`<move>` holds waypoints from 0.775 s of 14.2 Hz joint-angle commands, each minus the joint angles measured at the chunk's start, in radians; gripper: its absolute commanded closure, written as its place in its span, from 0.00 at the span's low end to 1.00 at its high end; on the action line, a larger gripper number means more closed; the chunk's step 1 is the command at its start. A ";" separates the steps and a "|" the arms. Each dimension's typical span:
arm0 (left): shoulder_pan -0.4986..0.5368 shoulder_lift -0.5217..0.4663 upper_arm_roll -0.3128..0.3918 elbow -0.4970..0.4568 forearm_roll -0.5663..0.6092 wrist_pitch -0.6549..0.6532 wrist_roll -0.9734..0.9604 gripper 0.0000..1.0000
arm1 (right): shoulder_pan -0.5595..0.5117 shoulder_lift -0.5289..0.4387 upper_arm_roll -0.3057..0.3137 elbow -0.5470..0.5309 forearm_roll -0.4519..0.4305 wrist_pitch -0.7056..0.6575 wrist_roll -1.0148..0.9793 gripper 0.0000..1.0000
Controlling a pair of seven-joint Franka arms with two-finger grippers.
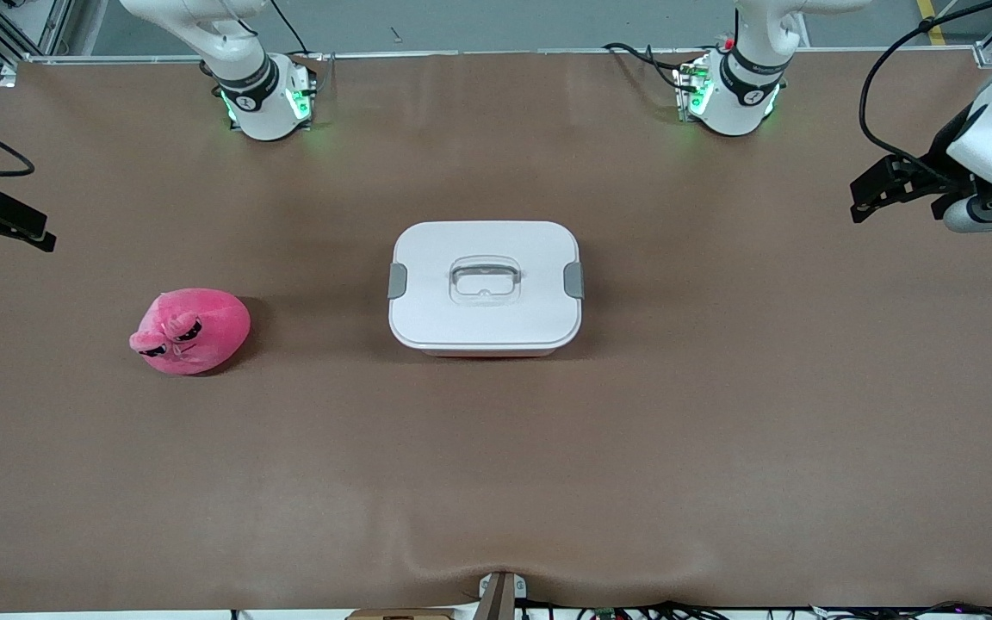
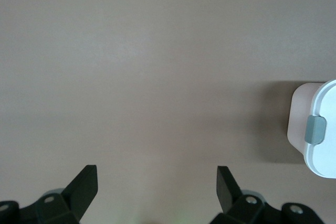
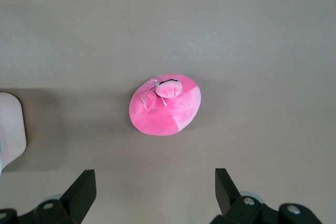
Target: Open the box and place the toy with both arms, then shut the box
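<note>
Box sits mid-table, lid on, flat, both grey side clips down against lid edge; clear recessed handle centred on lid. Pink tub barely shows under lid rim on the side nearer the front cam.

Toy lies on table toward right arm's end, well apart from box, slightly nearer the front cam than box centre. Black eye marks face the front cam side. Nothing touching it.

Left gripper up in air over left arm's end of table, well apart from box. Left wrist view: fingers spread wide, nothing btwn them, bare table below; box corner w/ one grey clip at frame edge.

Right gripper up over right arm's end of table, at frame edge in front view. Right wrist view: fingers spread wide, empty; toy on table below, not btwn the fingertips; box corner at frame edge.
</note>
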 commanded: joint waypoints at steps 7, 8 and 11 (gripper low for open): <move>0.005 0.009 0.003 0.022 -0.002 -0.014 0.001 0.00 | 0.001 -0.002 0.001 0.004 -0.012 -0.001 0.008 0.00; 0.011 0.009 0.003 0.020 -0.002 -0.014 0.011 0.00 | 0.003 -0.001 0.001 0.003 -0.012 0.004 0.008 0.00; -0.001 0.017 0.004 0.016 -0.001 -0.017 0.002 0.00 | 0.006 0.004 0.001 0.001 -0.012 0.011 0.007 0.00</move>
